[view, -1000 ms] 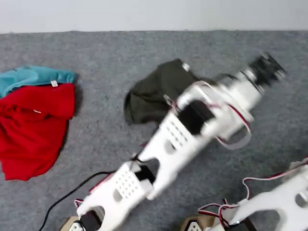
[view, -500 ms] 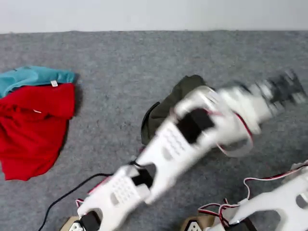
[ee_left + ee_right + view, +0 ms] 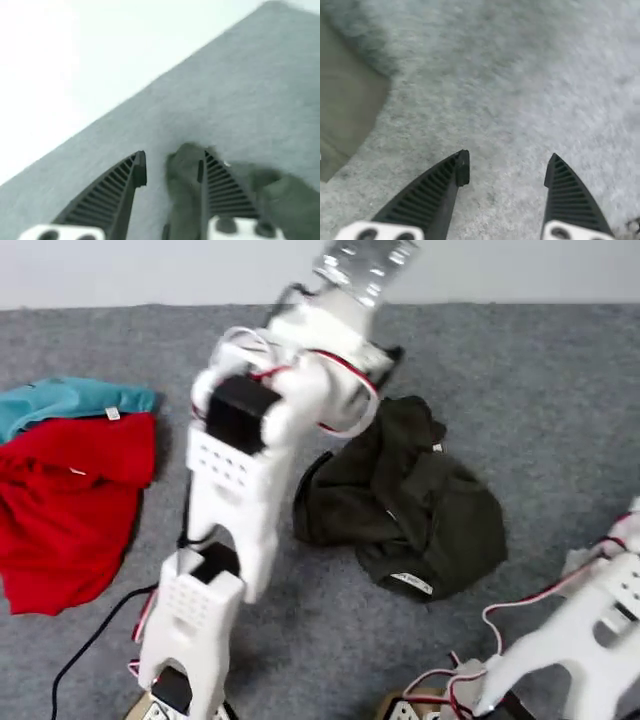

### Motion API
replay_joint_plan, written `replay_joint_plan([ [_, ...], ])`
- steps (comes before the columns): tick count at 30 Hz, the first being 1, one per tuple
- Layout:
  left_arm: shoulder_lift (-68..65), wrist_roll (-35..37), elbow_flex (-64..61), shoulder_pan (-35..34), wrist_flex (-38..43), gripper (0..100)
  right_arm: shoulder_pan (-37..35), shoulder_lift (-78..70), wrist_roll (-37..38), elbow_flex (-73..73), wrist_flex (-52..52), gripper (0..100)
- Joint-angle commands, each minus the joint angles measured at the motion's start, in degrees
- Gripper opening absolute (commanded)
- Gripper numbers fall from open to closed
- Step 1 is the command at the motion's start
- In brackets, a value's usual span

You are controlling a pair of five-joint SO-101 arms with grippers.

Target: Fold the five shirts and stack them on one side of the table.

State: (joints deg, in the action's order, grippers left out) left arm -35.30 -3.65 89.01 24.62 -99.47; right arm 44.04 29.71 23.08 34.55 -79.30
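A crumpled dark olive shirt [image 3: 410, 505] lies on the grey carpet right of centre. My left arm [image 3: 245, 440] stands raised over the shirt's far left edge. Its gripper [image 3: 171, 167] is open, and a fold of the dark shirt [image 3: 182, 172] shows below, between and beyond the fingers, toward the table's far edge. At the left lie a red shirt [image 3: 70, 500] and, behind it, a teal shirt [image 3: 60, 400]. My right arm [image 3: 585, 635] sits at the front right. The right gripper [image 3: 507, 167] hangs open over bare carpet, beside the dark shirt's edge [image 3: 342, 110].
A pale wall [image 3: 150, 270] borders the far edge of the carpet [image 3: 540, 390]. A black cable [image 3: 90, 645] runs along the front left by the left arm's base. Bare carpet lies between the red shirt and the dark one.
The left arm dragged the dark shirt toward the front right, then swung up and back to the left. The shirt now lies loose on the carpet. The right arm shifted slightly.
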Motion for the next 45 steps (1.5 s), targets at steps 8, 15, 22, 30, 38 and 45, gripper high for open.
replay_joint_plan([
  [8,3.3,0.8,-24.2,-10.1,-0.9,18,-24.6,0.2,0.1,-2.0,5.0,25.3],
  [15,3.4,0.8,-29.0,-12.7,-0.9,18,-38.5,-0.3,-3.0,-7.8,9.2,25.3],
  [22,3.4,0.8,-29.2,-12.3,-0.9,18,-42.9,-3.0,-2.5,-9.8,10.3,25.3],
  [30,3.4,0.8,-29.2,-12.6,-0.9,18,-43.6,-20.0,-2.6,-10.2,21.0,25.2],
  [38,3.4,0.8,-29.2,-12.7,-0.9,18,-49.3,-21.8,-2.5,-21.2,12.9,25.2],
  [45,3.3,0.7,-29.8,-12.8,-0.9,18,-54.1,-22.9,-2.4,-25.2,6.2,25.2],
])
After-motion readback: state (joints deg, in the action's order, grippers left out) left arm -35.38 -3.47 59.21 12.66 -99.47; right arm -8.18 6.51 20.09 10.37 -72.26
